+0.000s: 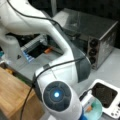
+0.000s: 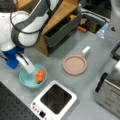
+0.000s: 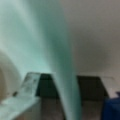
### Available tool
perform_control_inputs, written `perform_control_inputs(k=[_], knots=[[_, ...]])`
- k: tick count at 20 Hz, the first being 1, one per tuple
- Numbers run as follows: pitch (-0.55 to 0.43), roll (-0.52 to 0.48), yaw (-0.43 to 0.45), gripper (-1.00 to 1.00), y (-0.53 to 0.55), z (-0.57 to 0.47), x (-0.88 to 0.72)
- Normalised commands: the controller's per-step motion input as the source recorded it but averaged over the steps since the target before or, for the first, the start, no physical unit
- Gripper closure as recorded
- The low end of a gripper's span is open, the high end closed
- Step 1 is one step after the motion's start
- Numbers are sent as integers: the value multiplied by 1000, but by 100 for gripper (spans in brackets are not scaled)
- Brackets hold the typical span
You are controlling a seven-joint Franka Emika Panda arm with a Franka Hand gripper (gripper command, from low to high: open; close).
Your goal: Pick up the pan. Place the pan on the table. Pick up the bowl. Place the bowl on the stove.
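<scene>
Closest, in the wrist view: the teal wall of the bowl (image 3: pixel 50 37) filling the left half and rising between the fingers (image 3: pixel 28 86), with a dark gap showing between the near finger and that wall. Spread, not pinching. In a front view, the gripper (image 2: pixel 32 72) down at the bowl's rim on the view's left, with a single white finger reaching inside. Bowl resting on the grey tabletop (image 2: pixel 100 60), with an orange piece (image 2: pixel 40 75) lying in it just beside the finger. Just beside the bowl, toward that view's bottom: the stove (image 2: pixel 55 100), white and square, black burner bare, small knobs along its lower-left edge. Same pair at a front view's bottom right, bowl (image 1: pixel 97 111) close against the stove (image 1: pixel 105 96), partly hidden behind the arm (image 1: pixel 60 97). Farther off, the pan (image 2: pixel 75 65), flat on the tabletop, well apart from the bowl and clear of the stove, pinkish-brown, short white handle pointing toward the view's upper right. Beyond the pan, the light wooden box (image 2: pixel 58 12) at the view's top, with a grey tray under its edge. At the view's right edge, the silver toaster oven (image 2: pixel 110 92), seen also with its dark knobs at a front view's upper right (image 1: pixel 100 37).
</scene>
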Motion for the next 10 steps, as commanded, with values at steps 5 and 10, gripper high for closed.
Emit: perform_control_inputs(k=[5,10], knots=[[-170,-162,-144,100,353,-68,-117],[-159,-146,-211,100,466,-54,-186]])
